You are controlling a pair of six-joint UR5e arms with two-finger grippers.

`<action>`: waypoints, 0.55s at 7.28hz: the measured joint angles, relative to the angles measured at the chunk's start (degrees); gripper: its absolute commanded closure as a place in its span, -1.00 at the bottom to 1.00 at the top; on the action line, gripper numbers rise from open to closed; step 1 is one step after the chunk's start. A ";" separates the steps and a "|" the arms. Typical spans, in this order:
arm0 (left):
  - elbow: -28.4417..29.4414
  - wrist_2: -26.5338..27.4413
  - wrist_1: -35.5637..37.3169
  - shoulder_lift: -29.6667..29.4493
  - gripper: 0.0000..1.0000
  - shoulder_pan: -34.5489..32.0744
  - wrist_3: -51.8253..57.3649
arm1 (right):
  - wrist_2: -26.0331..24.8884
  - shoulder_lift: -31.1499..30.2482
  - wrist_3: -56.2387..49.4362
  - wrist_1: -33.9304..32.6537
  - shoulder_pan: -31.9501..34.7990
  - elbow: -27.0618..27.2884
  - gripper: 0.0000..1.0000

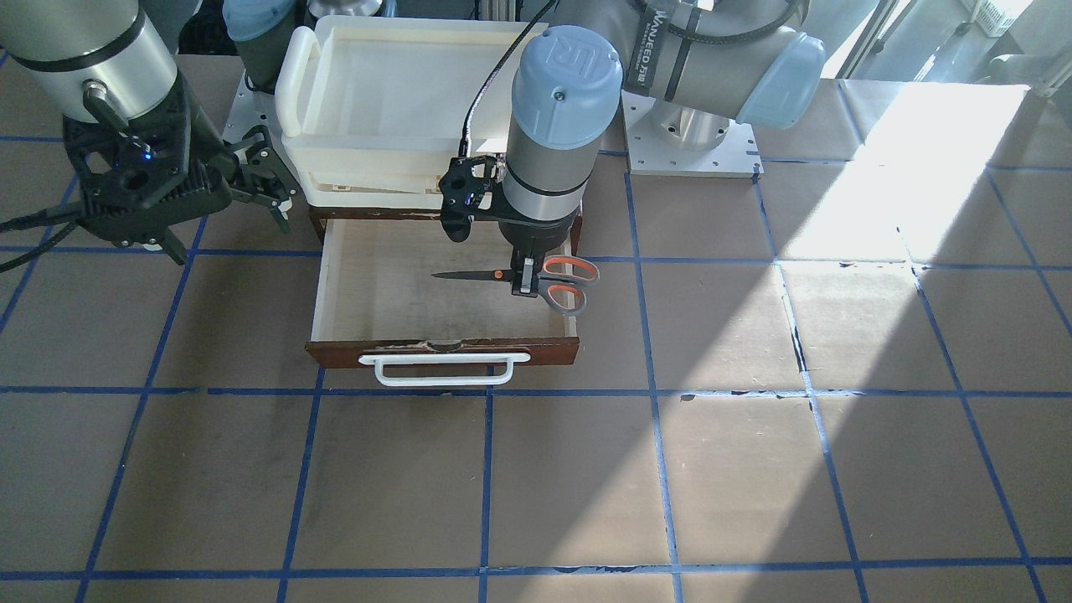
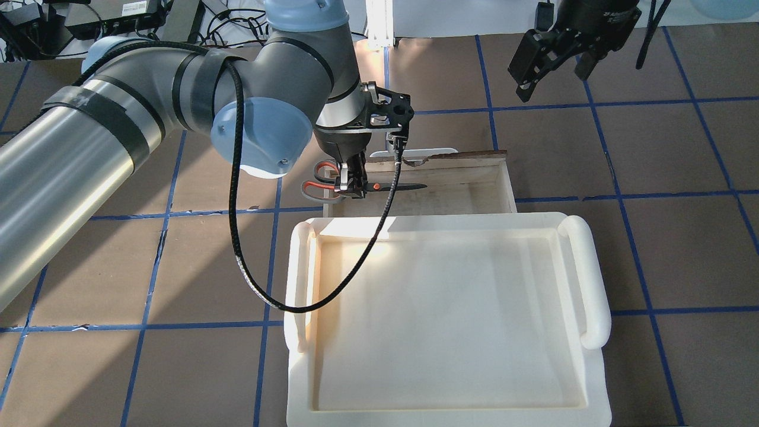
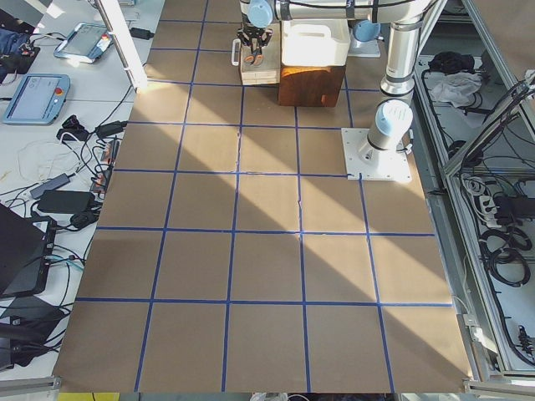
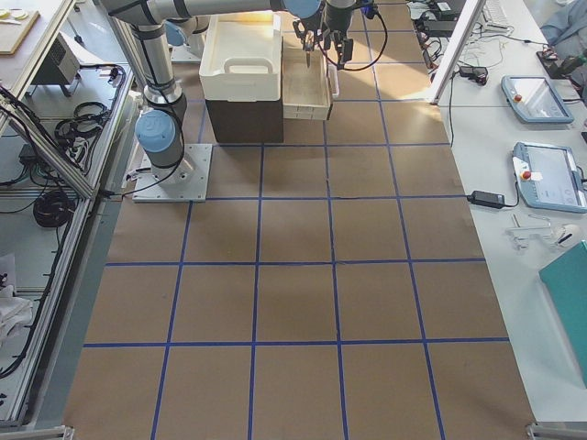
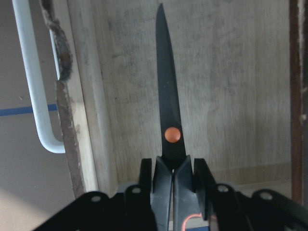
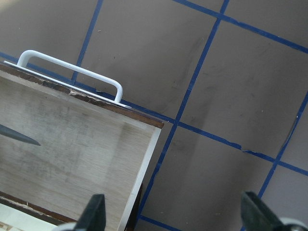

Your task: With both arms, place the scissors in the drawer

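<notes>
**Scissors (image 1: 497, 274) held over the open drawer (image 1: 335, 352), close to the middle of the desk.**

The scissors were pinched just behind the orange pivot by the left gripper (image 1: 526, 283). The blades were laid level across the drawer's pale inside, and the handles hung out over its side wall. Contact with the drawer floor could not be made out. The right gripper (image 6: 174, 217) was held spread and empty above the desk, off the drawer's other side. The drawer was seen pulled out from under the cream tray (image 2: 593, 279), towards the operators' edge.
</notes>
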 measured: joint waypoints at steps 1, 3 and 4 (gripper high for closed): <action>-0.36 -0.54 0.69 -0.18 1.00 -0.85 -0.76 | 0.10 -0.16 2.75 0.16 -0.03 0.06 -1.00; -1.79 -2.28 3.87 -0.83 1.00 -1.59 -1.27 | -0.10 -0.43 4.71 0.29 -0.05 0.19 -1.00; -2.63 -2.68 5.50 -1.11 1.00 -1.70 -1.41 | -0.15 -0.54 4.92 0.27 -0.05 0.25 -1.00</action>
